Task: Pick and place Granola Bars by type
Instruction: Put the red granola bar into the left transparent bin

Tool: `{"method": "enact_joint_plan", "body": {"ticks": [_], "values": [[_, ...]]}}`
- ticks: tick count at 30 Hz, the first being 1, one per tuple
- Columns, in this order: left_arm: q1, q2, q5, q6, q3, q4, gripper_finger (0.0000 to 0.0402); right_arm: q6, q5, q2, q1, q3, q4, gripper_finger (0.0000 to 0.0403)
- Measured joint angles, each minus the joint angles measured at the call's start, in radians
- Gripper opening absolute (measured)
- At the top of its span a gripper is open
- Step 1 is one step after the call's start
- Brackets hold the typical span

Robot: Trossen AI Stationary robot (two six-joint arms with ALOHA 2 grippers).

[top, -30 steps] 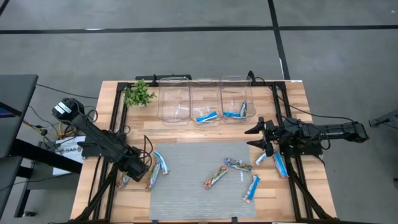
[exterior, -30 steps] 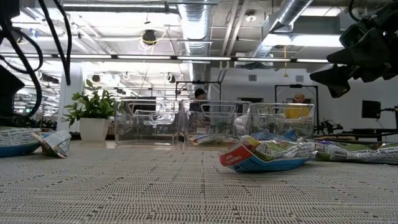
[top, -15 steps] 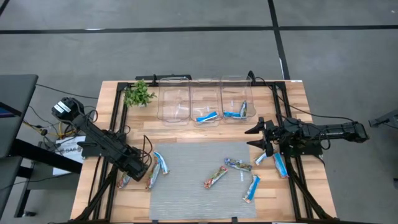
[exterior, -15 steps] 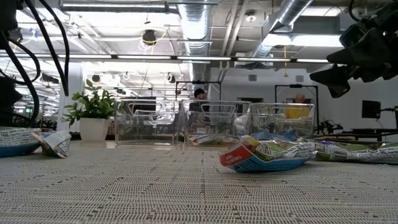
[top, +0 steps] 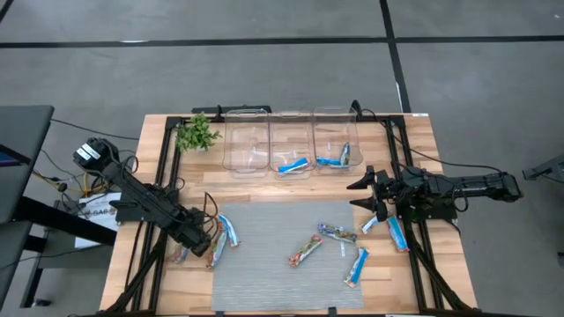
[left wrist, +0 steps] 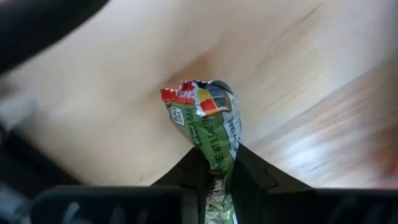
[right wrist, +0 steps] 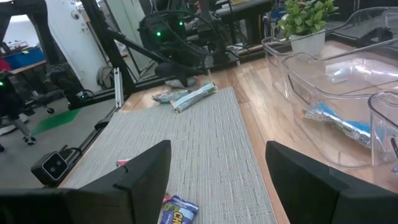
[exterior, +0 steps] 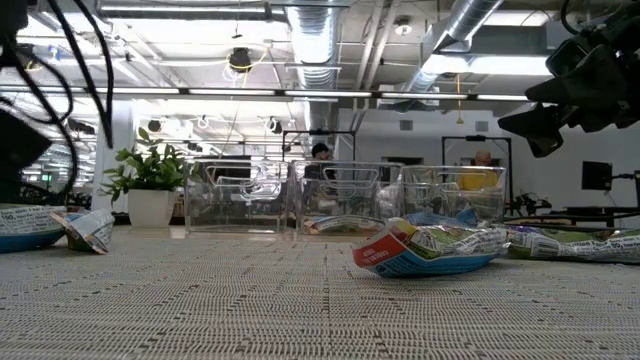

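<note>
Risk sits with the left gripper (left wrist: 214, 177): its fingers are pinched around the middle of a red-and-green bar (left wrist: 208, 124), just off the mat's (top: 282, 264) left edge over bare wood. My read is that even a mid-bar hold on a crinkly wrapper can be weak; the bar could slide out or swing on the lift, or drop short of the 3 clear bins (top: 291, 145) beyond the mat's far edge. Another hazard: 2 bars (top: 222, 239) lie on the mat's left edge right beside that gripper, so a low or sideways exit could drag them. Sorting error is also possible, since the middle and right bins show blue-and-white bars, while the left bin looks empty from above. Right gripper (top: 368, 192) hovers off the mat's right edge with fingers spread wide and nothing between them; 2 bars (top: 392, 231) lie just beside it on the wood, and 3 more (top: 330, 242) sit on the mat's right half. Change against 1 second ago: left fingers have gone from spread to pinched, and the arm has shifted slightly toward the mat. Right arm, bins and loose bars look unchanged.
</note>
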State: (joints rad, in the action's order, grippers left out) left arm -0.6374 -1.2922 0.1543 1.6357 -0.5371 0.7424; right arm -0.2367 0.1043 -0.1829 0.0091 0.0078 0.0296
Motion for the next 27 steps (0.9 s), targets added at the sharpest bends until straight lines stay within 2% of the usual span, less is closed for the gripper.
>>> {"method": "enact_joint_plan", "body": {"ticks": [4, 9, 20, 24, 27], "values": [[0.015, 0.035, -0.086, -0.020, -0.039, -0.043, 0.0046, 0.000, 0.000, 0.000, 0.000, 0.000, 0.000, 0.0255], [0.043, 0.074, -0.174, -0.091, -0.096, -0.171, 0.0045, 0.000, 0.000, 0.000, 0.000, 0.000, 0.000, 0.0255], [0.137, 0.116, -0.429, -0.312, -0.177, -0.574, 0.0045, 0.000, 0.000, 0.000, 0.000, 0.000, 0.000, 0.0255], [0.177, 0.116, -0.460, -0.377, -0.180, -0.755, 0.0045, 0.000, 0.000, 0.000, 0.000, 0.000, 0.000, 0.0255], [0.200, 0.117, -0.459, -0.414, -0.180, -0.825, 0.0045, 0.000, 0.000, 0.000, 0.000, 0.000, 0.000, 0.0255]]}}
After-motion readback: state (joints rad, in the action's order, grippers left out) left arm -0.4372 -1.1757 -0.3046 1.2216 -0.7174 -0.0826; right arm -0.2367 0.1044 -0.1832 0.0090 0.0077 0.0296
